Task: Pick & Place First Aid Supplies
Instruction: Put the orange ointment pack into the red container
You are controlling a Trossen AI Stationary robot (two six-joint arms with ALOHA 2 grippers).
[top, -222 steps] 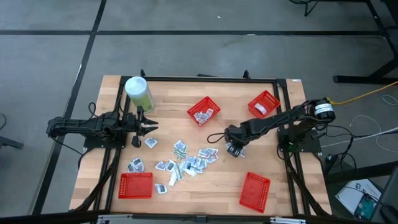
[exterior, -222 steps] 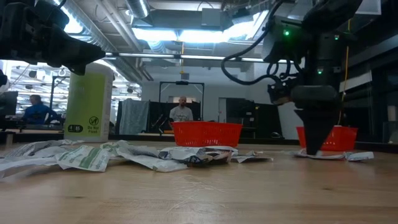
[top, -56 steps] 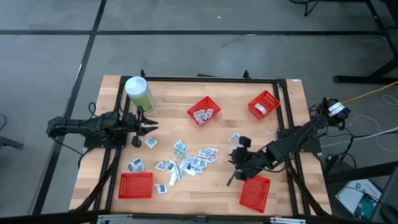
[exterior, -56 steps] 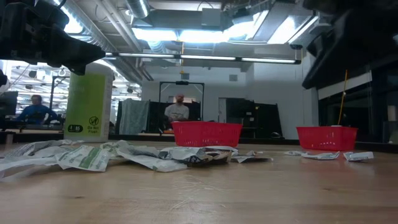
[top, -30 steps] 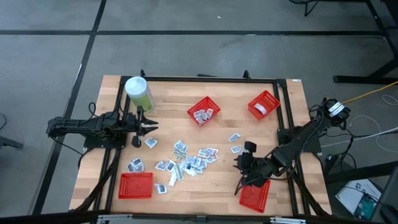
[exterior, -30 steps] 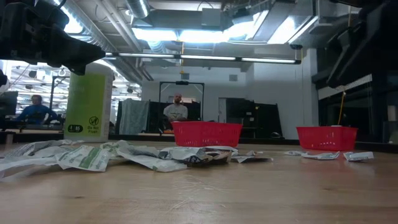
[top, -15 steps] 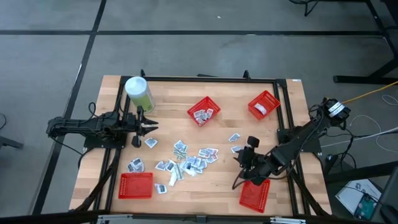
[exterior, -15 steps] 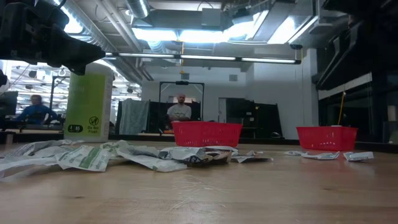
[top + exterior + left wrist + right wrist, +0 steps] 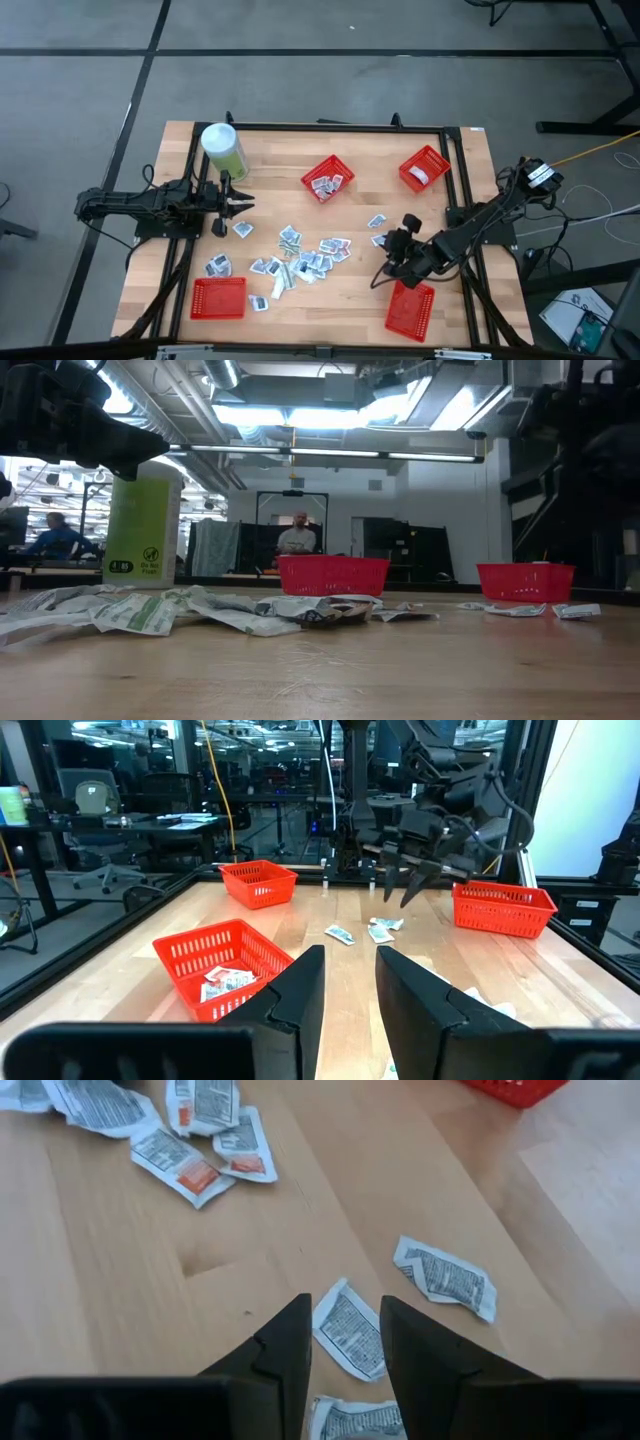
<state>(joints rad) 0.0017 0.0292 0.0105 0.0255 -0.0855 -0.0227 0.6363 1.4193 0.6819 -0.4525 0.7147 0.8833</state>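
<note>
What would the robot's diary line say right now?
right gripper: open, empty, over loose packets | left gripper: open, waiting near canister

From the high view I note packets scattered mid-table, with two more apart to their right. Four baskets: one behind the pile holding packets, one at the far right, two at the near edge. The canister stands far left. The right gripper hangs, I think, just beyond the near-right basket; the left gripper is beside the canister.
</note>
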